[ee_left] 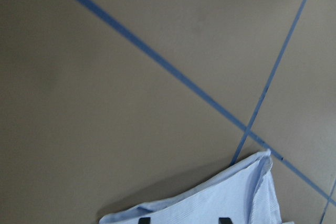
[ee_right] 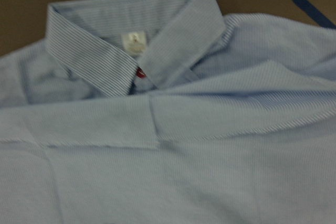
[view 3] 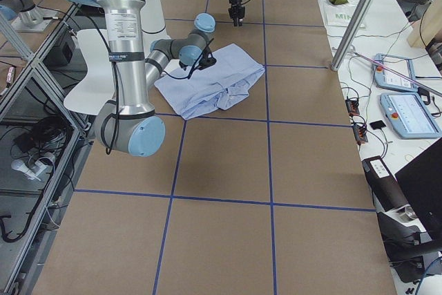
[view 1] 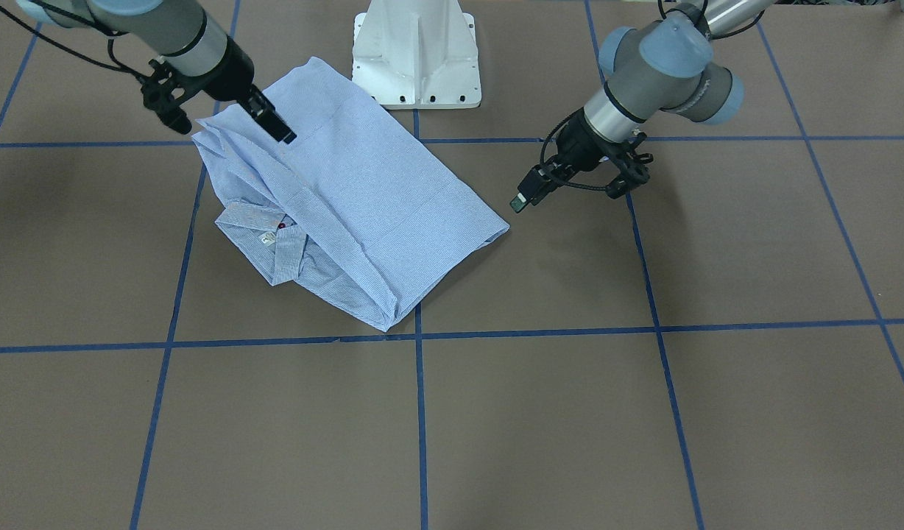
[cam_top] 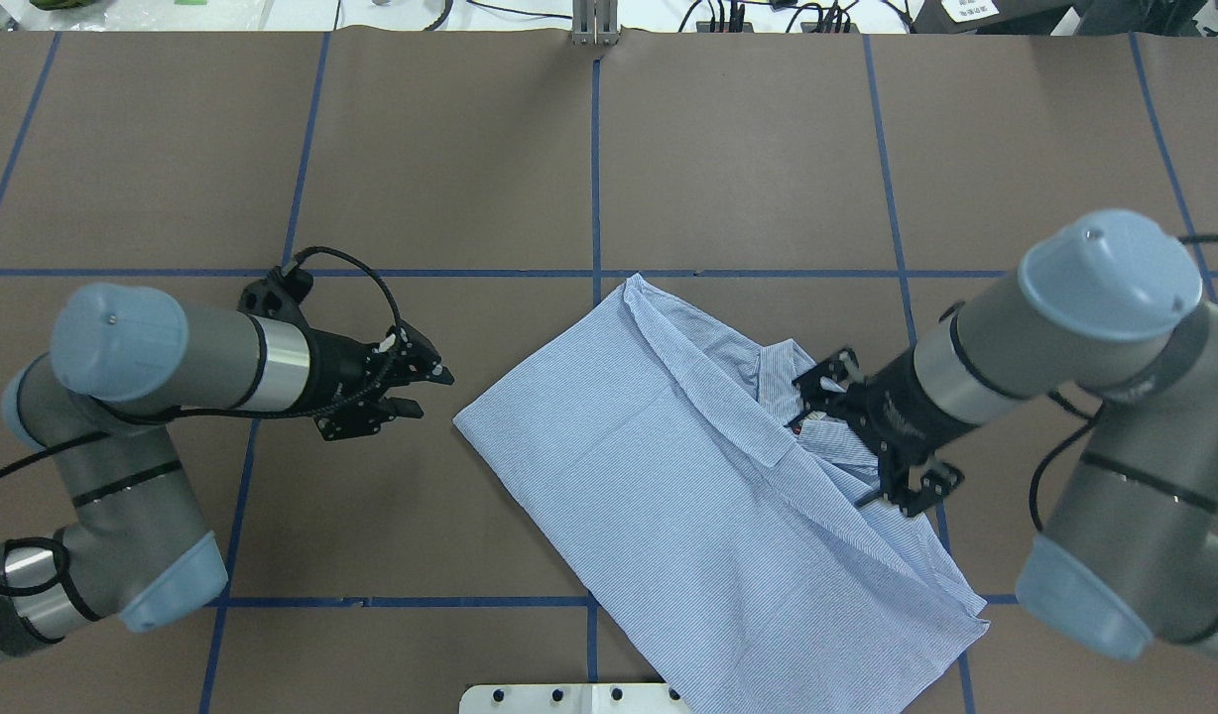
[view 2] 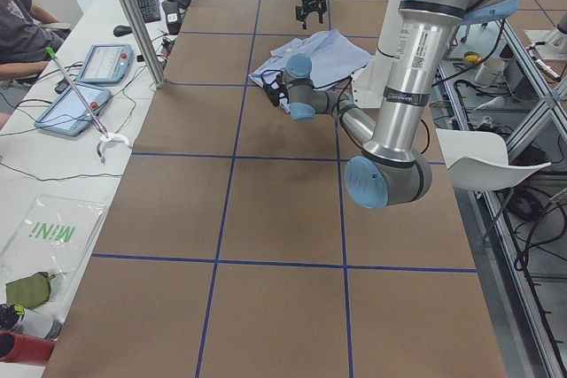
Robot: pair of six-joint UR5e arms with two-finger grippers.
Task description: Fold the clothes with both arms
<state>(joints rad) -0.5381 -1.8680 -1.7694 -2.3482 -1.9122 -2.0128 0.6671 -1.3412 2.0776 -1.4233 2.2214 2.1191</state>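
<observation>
Shirt (cam_top: pixel 669 476) awaits next fold: left gripper (cam_top: pixel 426 390), spread and empty beside its corner (cam_top: pixel 462 422), likely must pinch; right gripper (view 1: pixel 275 125), near collar (ee_right: pixel 89 51), hold unclear.

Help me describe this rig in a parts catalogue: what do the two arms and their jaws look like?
Both the left arm and the right arm are grey metal tubes with rounded light blue joint caps and a bright silver band at the wrist. Each ends in black two-finger jaws with thin black cables looping alongside. The upright tubes carry small printed labels.
</observation>
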